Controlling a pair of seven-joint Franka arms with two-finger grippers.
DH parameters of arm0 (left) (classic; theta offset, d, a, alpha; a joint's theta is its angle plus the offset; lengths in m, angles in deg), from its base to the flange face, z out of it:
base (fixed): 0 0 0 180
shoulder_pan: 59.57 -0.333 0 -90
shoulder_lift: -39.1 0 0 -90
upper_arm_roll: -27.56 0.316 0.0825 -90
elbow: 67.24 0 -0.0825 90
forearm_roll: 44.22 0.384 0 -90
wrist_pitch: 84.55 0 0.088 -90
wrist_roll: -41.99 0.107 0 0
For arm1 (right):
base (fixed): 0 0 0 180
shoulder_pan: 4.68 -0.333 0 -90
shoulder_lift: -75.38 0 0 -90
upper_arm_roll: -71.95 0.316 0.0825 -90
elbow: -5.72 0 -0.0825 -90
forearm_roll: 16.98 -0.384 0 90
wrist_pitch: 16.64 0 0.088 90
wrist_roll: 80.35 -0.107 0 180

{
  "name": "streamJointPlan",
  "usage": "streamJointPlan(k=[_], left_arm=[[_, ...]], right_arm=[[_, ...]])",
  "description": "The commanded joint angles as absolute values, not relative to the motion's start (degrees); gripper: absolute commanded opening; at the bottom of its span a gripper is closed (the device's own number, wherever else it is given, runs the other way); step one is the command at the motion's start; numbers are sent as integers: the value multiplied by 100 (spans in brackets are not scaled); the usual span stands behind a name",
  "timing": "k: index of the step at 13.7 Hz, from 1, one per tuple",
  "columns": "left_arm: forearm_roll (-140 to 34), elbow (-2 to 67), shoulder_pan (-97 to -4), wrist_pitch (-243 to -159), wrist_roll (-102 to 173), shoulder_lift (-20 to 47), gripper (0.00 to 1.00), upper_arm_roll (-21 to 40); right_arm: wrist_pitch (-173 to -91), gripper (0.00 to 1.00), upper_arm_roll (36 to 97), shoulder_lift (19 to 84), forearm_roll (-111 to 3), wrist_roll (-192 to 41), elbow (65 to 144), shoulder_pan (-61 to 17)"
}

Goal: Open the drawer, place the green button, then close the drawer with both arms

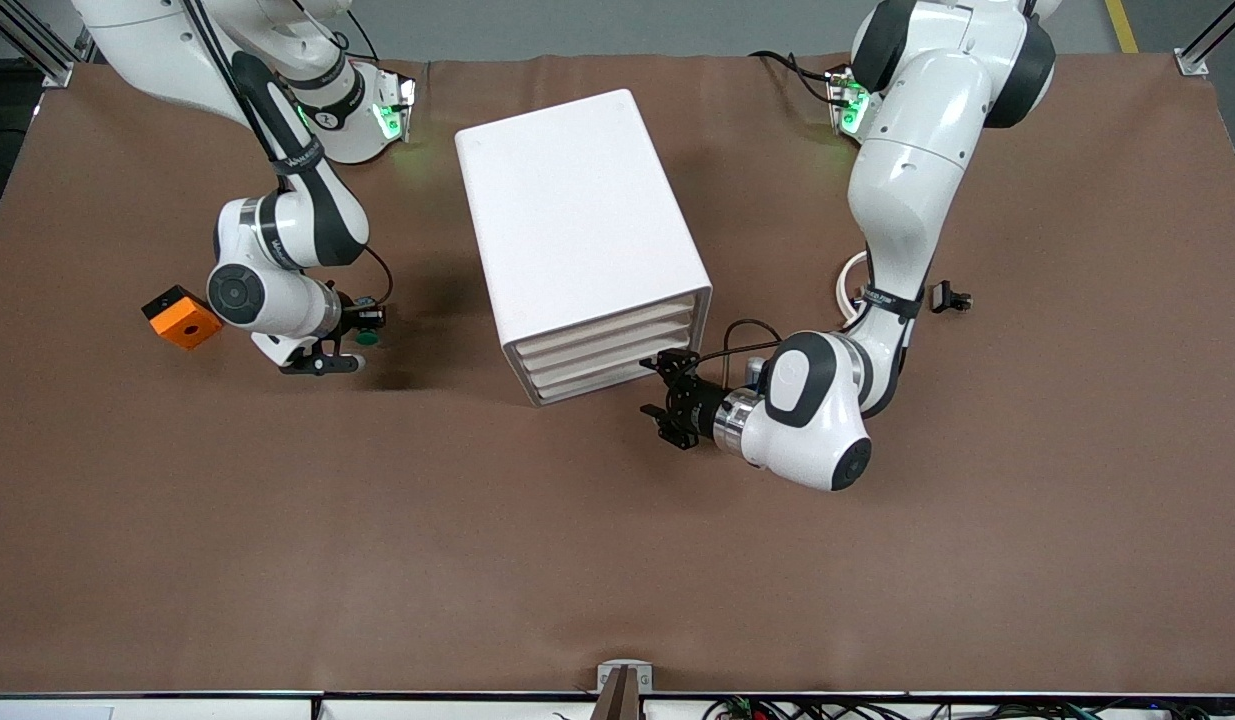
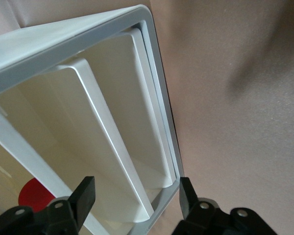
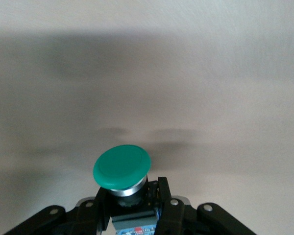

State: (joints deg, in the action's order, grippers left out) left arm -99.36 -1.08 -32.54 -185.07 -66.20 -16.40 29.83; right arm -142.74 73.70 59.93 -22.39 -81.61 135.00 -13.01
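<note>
The white drawer cabinet [image 1: 577, 230] stands mid-table, and its stacked drawer fronts [image 1: 607, 345] look shut. My left gripper [image 1: 665, 400] is open at the lower corner of that front, toward the left arm's end. In the left wrist view the fingers [image 2: 85, 196] straddle the cabinet frame's corner [image 2: 161, 147] and the edge of a drawer front [image 2: 112, 147], without gripping either. My right gripper [image 1: 349, 340] is shut on the green-capped button [image 1: 367, 337], low over the table between the orange block and the cabinet. The right wrist view shows the button [image 3: 121, 166] clamped by its black body.
An orange square block with a hole [image 1: 182, 317] lies on the table close beside the right arm's wrist. A small black clip [image 1: 949, 297] lies by the left arm's forearm. The brown cloth-covered table [image 1: 617, 560] stretches wide toward the front camera.
</note>
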Motion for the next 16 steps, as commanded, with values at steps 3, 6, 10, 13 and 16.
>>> streamJointPlan(k=[3,6,10,13,16], left_arm=[[-9915,-264,-3250,-18440,-6357,-1785,74,2862],[-9942,-264,-3250,-18457,-6208,-1865,74,2773],[-10223,-264,-3259,-18440,-6057,-1970,70,2703],[-10232,-273,-3303,-18265,-6066,-2005,69,2571],[-10285,-264,-3303,-18194,-6066,-2023,64,2536]], right_arm=[[-12801,0,7344,6000,-2296,-7122,11790,-1435],[-12729,0,7344,5878,-2278,-6919,11042,-1742],[-12738,0,7344,5693,-2278,-6875,10250,-1936],[-12738,0,7344,5473,-2252,-6875,9801,-1945],[-12747,0,7344,5228,-2234,-6875,9397,-2006]])
